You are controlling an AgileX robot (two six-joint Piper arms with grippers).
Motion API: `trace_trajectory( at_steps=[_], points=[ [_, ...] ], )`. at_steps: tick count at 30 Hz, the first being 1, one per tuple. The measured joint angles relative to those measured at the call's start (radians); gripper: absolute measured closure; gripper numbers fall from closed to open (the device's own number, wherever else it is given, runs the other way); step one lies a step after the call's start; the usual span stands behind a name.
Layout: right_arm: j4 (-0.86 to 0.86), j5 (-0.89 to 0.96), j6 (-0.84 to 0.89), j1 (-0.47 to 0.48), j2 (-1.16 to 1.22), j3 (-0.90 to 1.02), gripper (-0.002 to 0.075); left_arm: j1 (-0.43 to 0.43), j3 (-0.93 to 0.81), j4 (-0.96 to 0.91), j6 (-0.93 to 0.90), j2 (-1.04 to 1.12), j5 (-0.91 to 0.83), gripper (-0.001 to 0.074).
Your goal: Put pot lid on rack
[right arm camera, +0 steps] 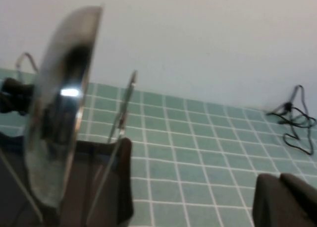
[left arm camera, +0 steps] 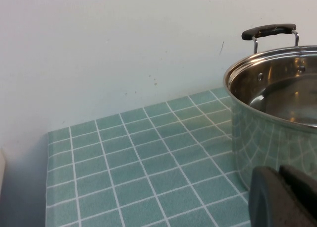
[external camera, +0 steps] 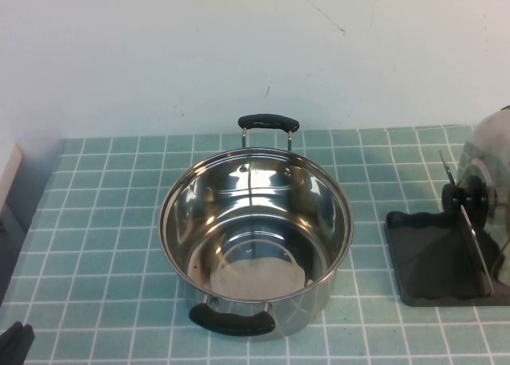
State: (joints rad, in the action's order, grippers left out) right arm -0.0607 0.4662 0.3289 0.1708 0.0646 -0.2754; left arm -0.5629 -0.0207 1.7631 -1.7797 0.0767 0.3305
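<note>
Lid's up on the rack!
The pot lid (external camera: 488, 167) stands on edge among the rack (external camera: 430, 261) wires, right of the pot (external camera: 255, 237). Left claw (left arm camera: 285, 197) beside the pot, right claw (right arm camera: 287, 199) near the rack; jaws untellable. Next, probably retreat.

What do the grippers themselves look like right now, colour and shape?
Little shows. The left gripper is matte black with rounded, blocky finger bodies, beside the pot; a black tip appears at the high view's lower-left corner. The right gripper is the same matte black, rounded shape, near the rack. No markings or arm cables are visible.
</note>
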Motion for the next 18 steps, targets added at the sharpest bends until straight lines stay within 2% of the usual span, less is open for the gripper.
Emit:
trace_trajectory(
  at_steps=[2,5,10,15,18],
  points=[
    [0.182,-0.049,-0.18,0.0,-0.003,0.044,0.0727,0.0,0.0,0.0,0.0,0.0,0.0,0.0736],
    [0.255,-0.1,-0.288,0.0,-0.03,0.12,0.0727,0.0,0.0,0.0,0.001,0.0,0.0,0.0736],
    [0.215,-0.114,-0.329,-0.042,-0.072,0.255,0.0727,0.0,0.0,0.0,0.001,0.0,0.0,0.0737],
    [0.165,-0.162,-0.329,-0.114,-0.077,0.302,0.0727,0.0,0.0,0.0,0.001,0.0,0.0,0.0737],
    [0.16,-0.166,-0.257,-0.13,-0.078,0.302,0.0727,0.0,0.0,0.0,0.001,0.0,0.0,0.0737]
  ],
)
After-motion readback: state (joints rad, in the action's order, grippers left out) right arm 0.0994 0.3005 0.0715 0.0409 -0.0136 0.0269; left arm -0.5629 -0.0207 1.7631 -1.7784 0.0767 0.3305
